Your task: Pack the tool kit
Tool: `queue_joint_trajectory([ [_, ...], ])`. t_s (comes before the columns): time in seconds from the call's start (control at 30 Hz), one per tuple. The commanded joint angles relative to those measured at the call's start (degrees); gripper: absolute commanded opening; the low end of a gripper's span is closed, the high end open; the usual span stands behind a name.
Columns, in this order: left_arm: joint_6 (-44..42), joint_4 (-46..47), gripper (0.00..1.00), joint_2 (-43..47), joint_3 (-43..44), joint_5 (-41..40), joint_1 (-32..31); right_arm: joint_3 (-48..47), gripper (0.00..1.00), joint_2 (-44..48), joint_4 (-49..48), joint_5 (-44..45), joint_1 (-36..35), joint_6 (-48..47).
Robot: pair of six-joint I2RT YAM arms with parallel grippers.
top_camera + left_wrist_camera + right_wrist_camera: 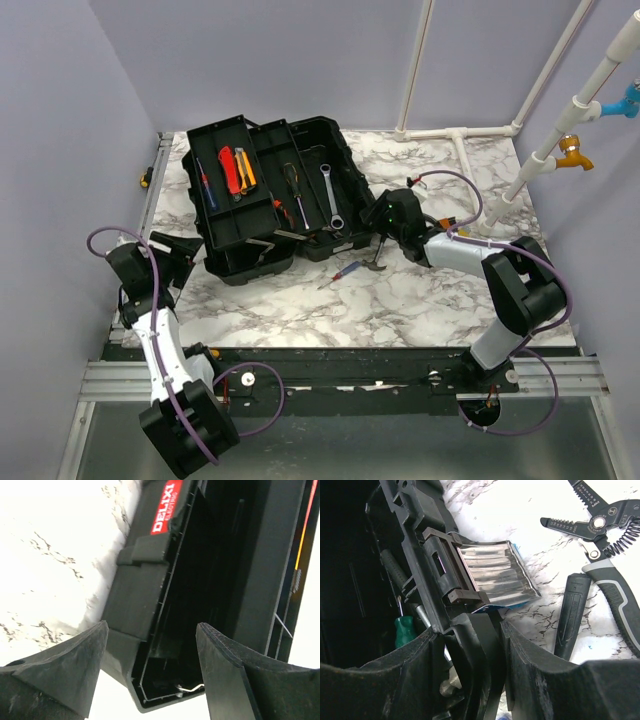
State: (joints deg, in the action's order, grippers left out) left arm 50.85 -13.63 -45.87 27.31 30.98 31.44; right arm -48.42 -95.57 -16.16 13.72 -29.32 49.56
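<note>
Toolbox [240, 262], right end effector [475, 640] clamping rim

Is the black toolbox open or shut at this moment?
Open: the toolbox shows its inside from above, with a wrench lying in it.

text: DELIXI, white on red label [164, 507] | on: toolbox [135, 595] outer wall | smaller line beneath: unreadable
</note>
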Motion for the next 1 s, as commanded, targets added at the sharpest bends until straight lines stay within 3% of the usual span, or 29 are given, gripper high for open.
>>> queue_joint_trajectory([
  [0.0, 2.56, 5.73, 0.73, 0.81, -1.99, -6.22, 0.43, 2.45, 0.01, -1.20, 1.20, 3.07, 2.71, 2.82],
  [0.27, 1.59, 18.95, 0.72, -6.97, -4.67, 1.54, -2.63, 4.01, 0.01, -0.88, -1.66, -0.34, 2.76, 1.85],
  [0.47, -0.50, 20.89, 0.68, -14.90, -2.43, -1.55, -8.67, 4.19, 0.01, -1.08, -2.27, -1.71, 2.71, 1.85],
  [0.57, -2.37, 21.17, 0.56, -16.50, -1.52, -3.13, -9.62, 4.96, 0.01, -0.60, -3.43, -2.04, 2.74, 1.81],
  [0.73, -7.74, 18.32, 0.14, -15.17, 0.56, -10.94, -13.16, 5.05, 0.01, -0.71, -3.56, -2.22, 2.72, 1.85],
  [0.8, -10.13, 16.86, 0.04, -14.65, 1.94, -14.84, -15.97, 4.98, 0.01, -1.00, -3.85, -2.92, 2.69, 1.79],
  [0.83, -11.19, 15.99, 0.00, -14.51, 2.86, -17.03, -17.04, 5.01, 0.01, -1.01, -3.96, -3.18, 2.75, 1.83],
  [0.97, -15.34, 11.55, 0.00, -13.14, 6.32, -25.71, -20.57, 5.20, 0.01, -1.06, -4.60, -3.80, 2.69, 1.59],
])
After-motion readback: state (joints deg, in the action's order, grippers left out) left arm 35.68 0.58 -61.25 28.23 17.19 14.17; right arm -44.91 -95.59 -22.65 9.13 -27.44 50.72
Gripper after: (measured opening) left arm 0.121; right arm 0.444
